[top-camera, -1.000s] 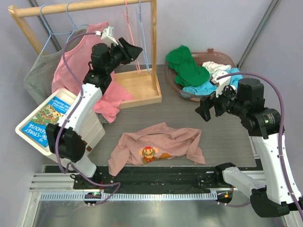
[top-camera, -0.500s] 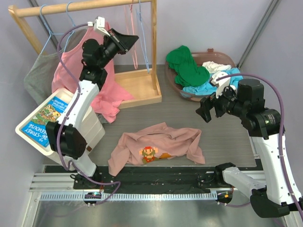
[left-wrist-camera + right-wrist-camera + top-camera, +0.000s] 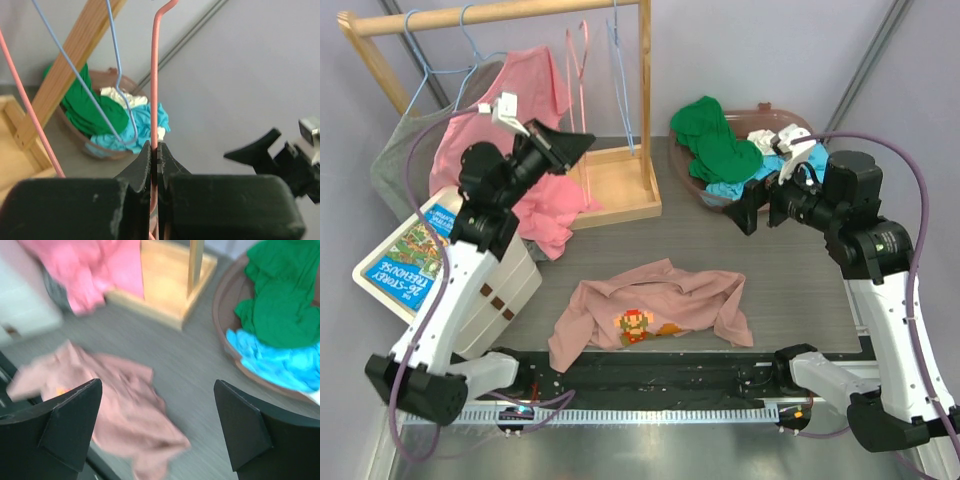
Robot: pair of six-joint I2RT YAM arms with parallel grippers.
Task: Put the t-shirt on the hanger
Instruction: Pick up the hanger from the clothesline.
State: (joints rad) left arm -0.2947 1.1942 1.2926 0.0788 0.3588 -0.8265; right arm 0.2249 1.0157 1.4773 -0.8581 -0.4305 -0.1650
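Within the last second your left fingers (image 3: 142, 170) closed, and they were clamped on the thin salmon-pink wire hanger (image 3: 155, 75), which had swung leftward under the wooden rail (image 3: 500, 12). The hanger was judged secured for lifting off. The dusty mauve-pink t-shirt (image 3: 650, 305) with the pixel figure lay unmoved, crumpled on the grey tabletop (image 3: 800, 300). Your right fingers (image 3: 75, 420) stood fully apart, holding nothing.
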